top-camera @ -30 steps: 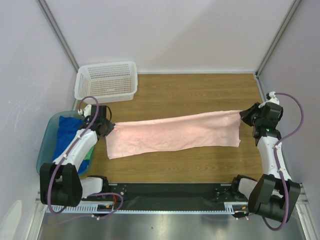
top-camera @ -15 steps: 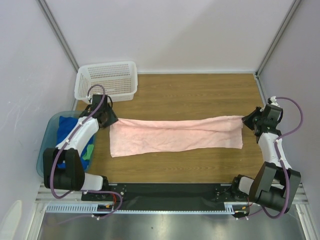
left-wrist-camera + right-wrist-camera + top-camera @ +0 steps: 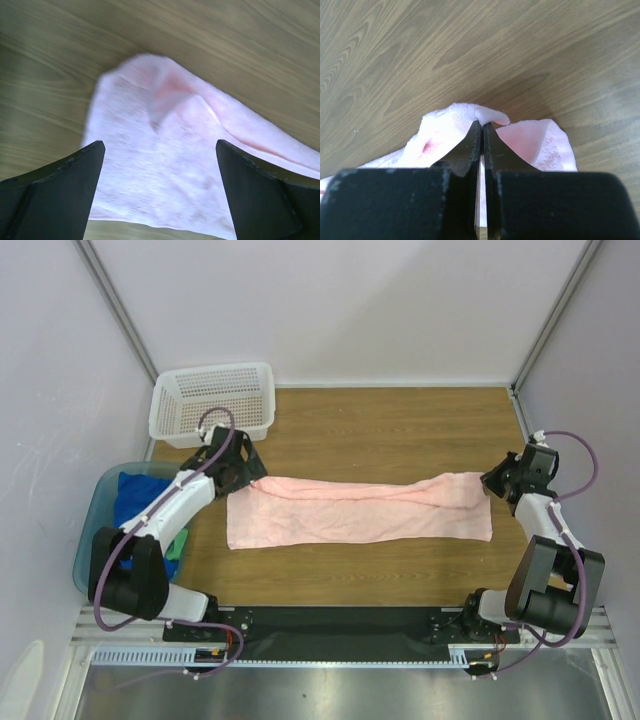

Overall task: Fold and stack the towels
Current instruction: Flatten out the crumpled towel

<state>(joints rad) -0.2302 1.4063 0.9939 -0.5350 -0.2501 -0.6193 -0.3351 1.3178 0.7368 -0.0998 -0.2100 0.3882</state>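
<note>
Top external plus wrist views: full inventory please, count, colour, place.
pink towel: 1, pink, stretched left to right across the table's middle, far edge bunched
blue towel: 1, blue, in the bin
green towel: 1, green, in the bin, near side
bin: 1, translucent teal, off the table's left edge
basket: 1, white, perforated, far-left corner of the table
table: 1, brown wood
left gripper: 1, black, open over the pink towel's left end
right gripper: 1, black, shut on the pink towel's right end
</note>
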